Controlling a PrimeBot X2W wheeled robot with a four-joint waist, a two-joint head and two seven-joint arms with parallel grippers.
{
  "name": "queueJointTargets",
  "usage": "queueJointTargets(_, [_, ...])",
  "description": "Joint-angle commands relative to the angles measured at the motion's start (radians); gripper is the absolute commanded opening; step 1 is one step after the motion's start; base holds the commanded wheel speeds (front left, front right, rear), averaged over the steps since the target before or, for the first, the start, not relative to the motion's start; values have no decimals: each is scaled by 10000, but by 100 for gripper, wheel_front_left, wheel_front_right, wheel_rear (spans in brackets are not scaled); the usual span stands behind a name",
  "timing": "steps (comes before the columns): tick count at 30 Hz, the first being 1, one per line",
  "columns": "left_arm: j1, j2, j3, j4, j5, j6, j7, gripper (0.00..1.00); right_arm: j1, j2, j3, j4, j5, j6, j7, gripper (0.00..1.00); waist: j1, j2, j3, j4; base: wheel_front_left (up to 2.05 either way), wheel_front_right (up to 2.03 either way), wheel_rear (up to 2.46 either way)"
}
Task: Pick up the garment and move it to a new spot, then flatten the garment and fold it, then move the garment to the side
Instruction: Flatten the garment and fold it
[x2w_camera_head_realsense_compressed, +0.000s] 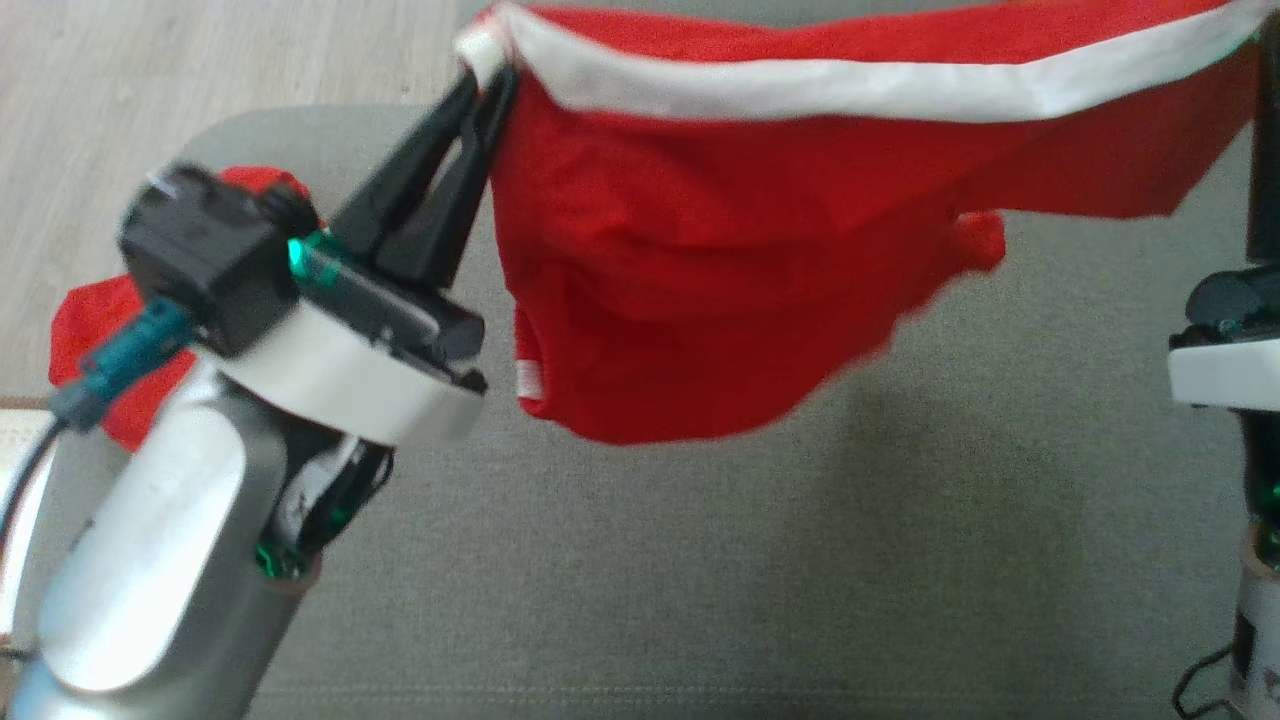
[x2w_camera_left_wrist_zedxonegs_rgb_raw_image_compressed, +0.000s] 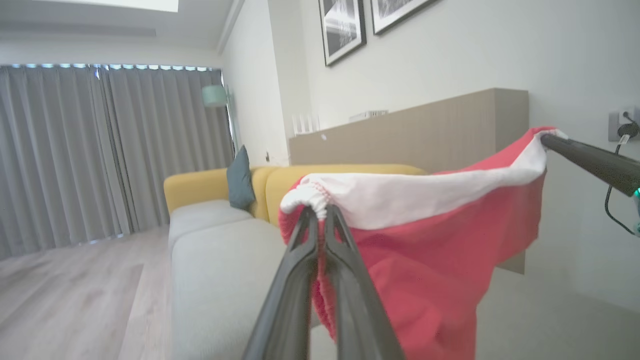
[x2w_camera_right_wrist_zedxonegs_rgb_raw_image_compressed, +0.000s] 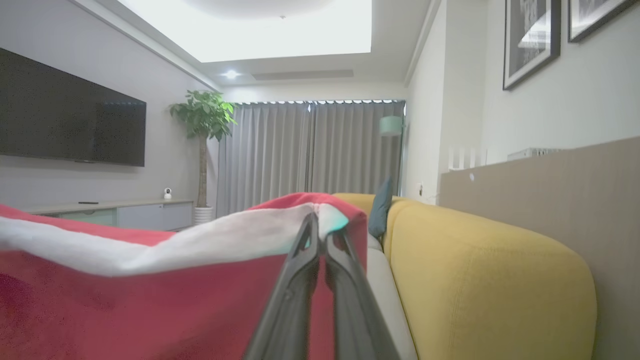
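Gripping the garment, left end effector and right end effector hold it above the grey sofa seat.

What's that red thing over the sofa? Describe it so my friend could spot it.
Look above the grey sofa seat with the yellow backrest. A garment hangs there, stretched between the left end effector and the right end effector, each pinching one top corner. Bright red cloth with a broad white band along its top edge sets it apart from the upholstery.
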Motion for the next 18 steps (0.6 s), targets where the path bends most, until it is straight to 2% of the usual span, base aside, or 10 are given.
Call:
queueJointTargets(1, [-595, 345, 487, -330, 55, 8, 2, 0, -350, -131, 163, -340, 80, -7, 104, 0, 0, 0, -109, -39, 0, 0, 0])
queueJointTargets(11, [-1427, 50, 474, 287, -278, -242, -28, 0, -883, 82, 277, 242, 358, -7, 307, 0, 0, 0, 91, -181, 0, 0, 0])
queueJointTargets(14, [-1879, -101, 559, 1047, -432, -451, -320, 0, -1623, 214, 361, 1104, 528, -7, 171, 0, 0, 0, 471, -384, 0, 0, 0])
queueJointTargets(18, [-3093, -476, 779, 2731, -560, -797, -1077, 0, -3374, 360, 619, 3000, 607, -7, -292, 0, 0, 0, 1118, -513, 0, 0, 0])
